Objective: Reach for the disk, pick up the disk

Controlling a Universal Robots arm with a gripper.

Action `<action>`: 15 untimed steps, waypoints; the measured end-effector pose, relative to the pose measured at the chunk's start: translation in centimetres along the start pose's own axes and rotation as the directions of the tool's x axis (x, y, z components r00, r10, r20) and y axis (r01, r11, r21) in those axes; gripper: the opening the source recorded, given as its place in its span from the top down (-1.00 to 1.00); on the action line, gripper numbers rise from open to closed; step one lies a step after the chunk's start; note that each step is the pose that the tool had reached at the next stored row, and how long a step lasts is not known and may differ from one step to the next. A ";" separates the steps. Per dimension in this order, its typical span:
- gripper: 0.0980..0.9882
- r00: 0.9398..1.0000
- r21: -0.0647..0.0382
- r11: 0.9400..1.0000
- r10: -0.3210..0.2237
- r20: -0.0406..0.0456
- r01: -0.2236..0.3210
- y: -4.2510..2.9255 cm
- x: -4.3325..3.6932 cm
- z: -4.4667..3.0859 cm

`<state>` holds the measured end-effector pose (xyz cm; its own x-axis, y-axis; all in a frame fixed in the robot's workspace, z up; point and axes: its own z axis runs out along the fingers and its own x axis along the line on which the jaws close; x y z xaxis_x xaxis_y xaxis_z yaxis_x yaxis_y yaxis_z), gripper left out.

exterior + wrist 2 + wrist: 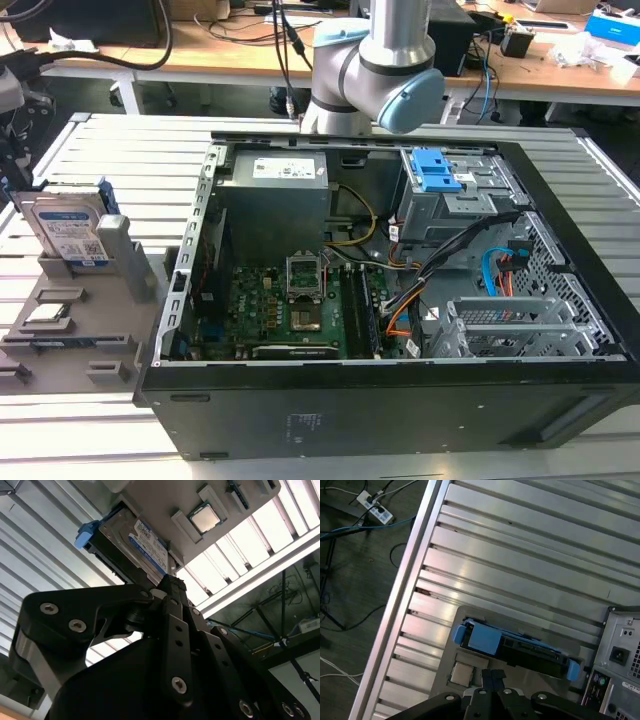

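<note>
Here the disk stands upright in a grey holder.

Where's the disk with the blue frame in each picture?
Exterior view: the disk stands upright on the grey tray, at the exterior view's left.
Second wrist view: disk, label showing, near the square chip.
First wrist view: disk, edge-on, beside the chip.
Shared landmark: the chip.

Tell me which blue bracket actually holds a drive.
The one standing upright in the grey stand outside the case, at the exterior view's left: it frames the labelled silver disk. The blue tabs in the case show no drive.
</note>
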<state>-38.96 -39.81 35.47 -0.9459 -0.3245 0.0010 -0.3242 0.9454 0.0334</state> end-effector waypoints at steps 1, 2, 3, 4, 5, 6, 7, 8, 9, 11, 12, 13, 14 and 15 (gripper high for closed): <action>0.98 1.000 0.000 1.000 -0.008 0.000 0.008 0.00 0.00 0.00; 0.98 1.000 0.000 1.000 -0.013 -0.001 0.013 0.00 0.00 0.00; 0.98 1.000 0.000 1.000 -0.018 -0.001 0.018 0.00 0.00 0.00; 0.98 1.000 0.000 1.000 -0.024 -0.001 0.024 0.00 0.00 0.00; 0.98 1.000 0.000 1.000 -0.031 -0.001 0.031 0.00 0.00 0.00; 0.98 0.999 0.000 0.999 -0.038 -0.001 0.038 0.00 0.00 0.00; 0.98 0.999 0.000 0.999 -0.049 -0.002 0.049 0.00 0.00 0.00; 0.98 0.998 0.000 0.998 -0.057 -0.002 0.057 0.00 0.00 0.00; 0.98 0.998 0.000 0.998 -0.063 -0.002 0.063 0.00 0.00 0.00; 0.98 0.996 0.000 0.996 -0.085 -0.003 0.085 0.00 0.00 0.00; 0.98 0.996 0.000 0.996 -0.090 -0.003 0.090 0.00 0.00 0.00; 0.98 0.995 0.000 0.995 -0.099 -0.003 0.099 0.00 0.00 0.00; 0.98 0.994 0.000 0.994 -0.109 -0.004 0.109 0.00 0.00 0.00; 0.98 0.993 0.000 0.993 -0.120 -0.004 0.120 0.00 0.00 0.00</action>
<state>-38.96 -39.81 35.47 -0.8999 -0.4361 0.0011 -0.4358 0.8994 0.0334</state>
